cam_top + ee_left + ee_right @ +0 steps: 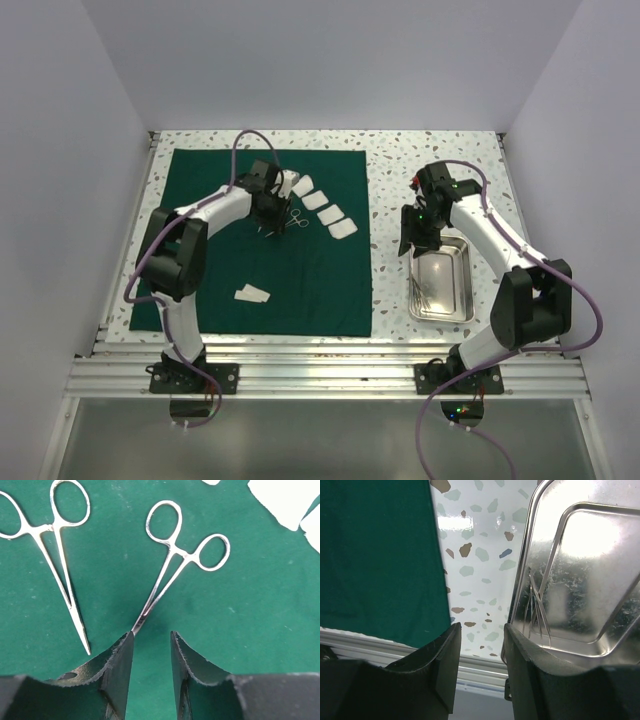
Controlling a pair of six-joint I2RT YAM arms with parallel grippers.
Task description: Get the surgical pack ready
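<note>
- The left gripper (151, 635) hangs low over the green cloth (310, 290), claw apart with nothing between the fingers. The tip of one forceps (173, 555) lies just at its left fingertip.
- A second forceps (73, 606) lies flat at 9 o'clock of the first, apart from it, rings pointing to 12.
- A row of gauze squares (328, 212) sits at 3 o'clock of the instruments.
- The right gripper (481, 627) hovers over the bare strip between cloth and steel tray (530, 555), claw apart and empty.
- Thin instruments (537, 610) lie in the tray's near-left corner.
- Handling call: the steel looks light, rigid and slippery, and lies flat. The crossing of the shanks below the rings seems the surest pinch.
- The gauze and cloth look soft and likely to bunch.
</note>
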